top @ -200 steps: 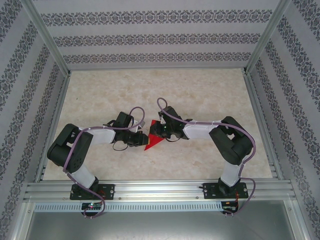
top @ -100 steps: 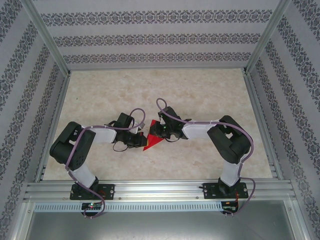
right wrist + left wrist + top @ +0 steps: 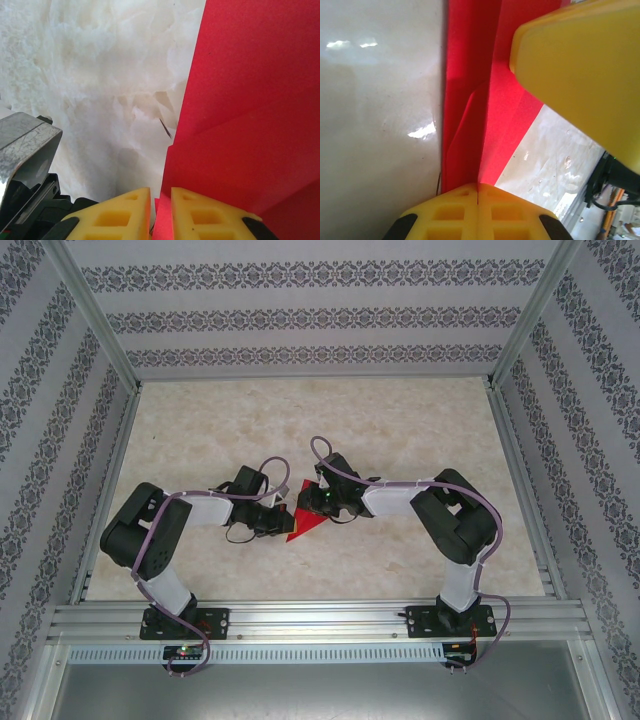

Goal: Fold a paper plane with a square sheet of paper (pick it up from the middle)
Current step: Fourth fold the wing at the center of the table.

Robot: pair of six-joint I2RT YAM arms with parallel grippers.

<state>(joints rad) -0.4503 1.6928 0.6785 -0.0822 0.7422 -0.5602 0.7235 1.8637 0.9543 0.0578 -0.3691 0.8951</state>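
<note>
The red paper (image 3: 308,524) lies mid-table between both grippers, folded into a pointed wedge with creased layers (image 3: 490,100). My left gripper (image 3: 284,517) holds its left side. In the left wrist view the yellow fingertips (image 3: 478,192) meet with the paper's crease pinched between them. My right gripper (image 3: 310,502) is at the paper's upper edge, and one of its yellow fingers (image 3: 580,70) rests over the sheet. In the right wrist view its jaws (image 3: 161,200) stand a narrow gap apart over the left edge of the paper (image 3: 250,100).
The marbled table top (image 3: 330,430) is walled by patterned panels, with aluminium posts (image 3: 95,320) at the back corners. A rail (image 3: 320,620) carries both arm bases at the near edge. A grey metal part of the left arm (image 3: 25,150) sits close by the right gripper.
The right arm has edged slightly left toward the left gripper. The left arm's elbow has shifted a little. The paper stays where it was.
</note>
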